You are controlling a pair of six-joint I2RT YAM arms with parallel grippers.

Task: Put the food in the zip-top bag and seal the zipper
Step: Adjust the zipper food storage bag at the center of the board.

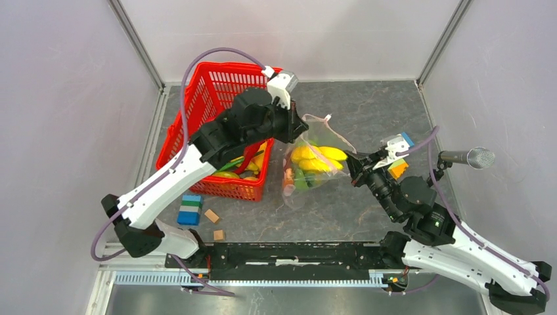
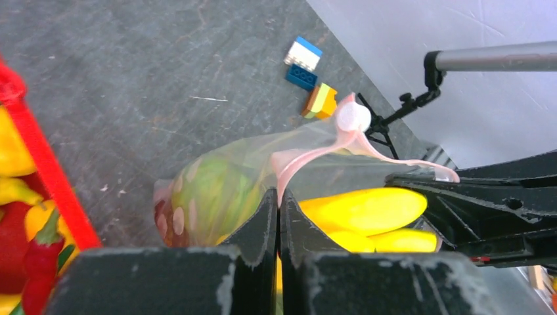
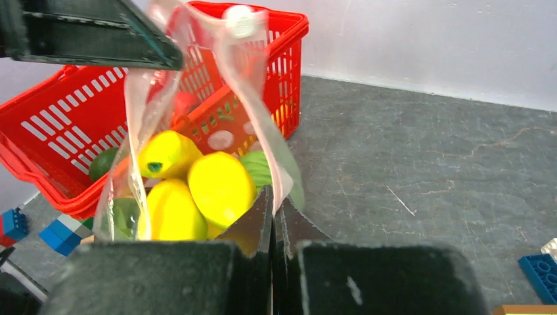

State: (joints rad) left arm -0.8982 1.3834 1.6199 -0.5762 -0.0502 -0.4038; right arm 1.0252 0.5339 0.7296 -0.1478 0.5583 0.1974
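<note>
Zip-top bag (image 1: 314,164) is hanging between the 2 arms over the tabletop (image 1: 368,111), beside the red basket (image 1: 210,92). Left pincer (image 2: 278,210) and right pincer (image 3: 272,210) are each clamping fully closed on its mouth by the zipper (image 2: 309,157). Film is looking limp, slippery and light, so the stiffer zipper strip is likely giving the surest hold.

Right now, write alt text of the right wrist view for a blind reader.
The right hand is shut on the edge of a clear dotted plastic zip-top bag holding yellow toy bananas and a green toy ball. The left hand pinches the bag's upper left edge, before a red plastic mesh basket.
</note>
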